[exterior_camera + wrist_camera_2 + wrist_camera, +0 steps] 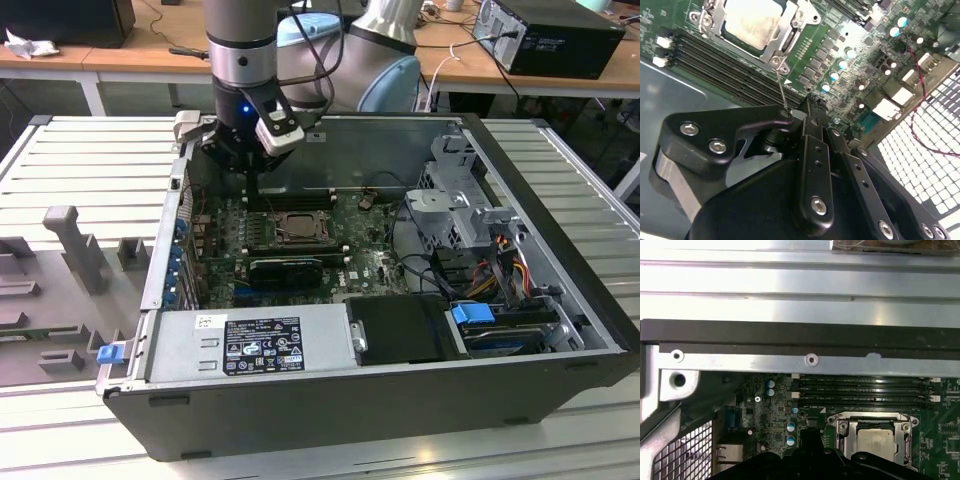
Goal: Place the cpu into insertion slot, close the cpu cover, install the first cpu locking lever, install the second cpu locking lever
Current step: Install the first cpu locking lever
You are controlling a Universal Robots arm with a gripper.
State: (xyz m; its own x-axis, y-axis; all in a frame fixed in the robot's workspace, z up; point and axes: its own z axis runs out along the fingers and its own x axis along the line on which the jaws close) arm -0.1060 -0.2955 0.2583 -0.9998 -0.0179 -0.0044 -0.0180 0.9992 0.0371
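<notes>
Claw (811,106) pressed together, near cpu cover (792,35); its locking lever (781,87), we judge, thin, springy: grip free end.

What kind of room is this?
Probably a robot lab or workshop: a robot arm reaches into an open computer case on a slatted metal bench, with cabled wooden desks behind.

Robotics lab or electronics workshop. Open computer case (330,400) sits on a slatted metal table (90,140); grey fixture blocks (70,240) lie beside the case, robot arm (240,50) reaches over it, and behind it wooden tables (130,58) carry loose cables (160,20) and another black computer (555,35).
</notes>
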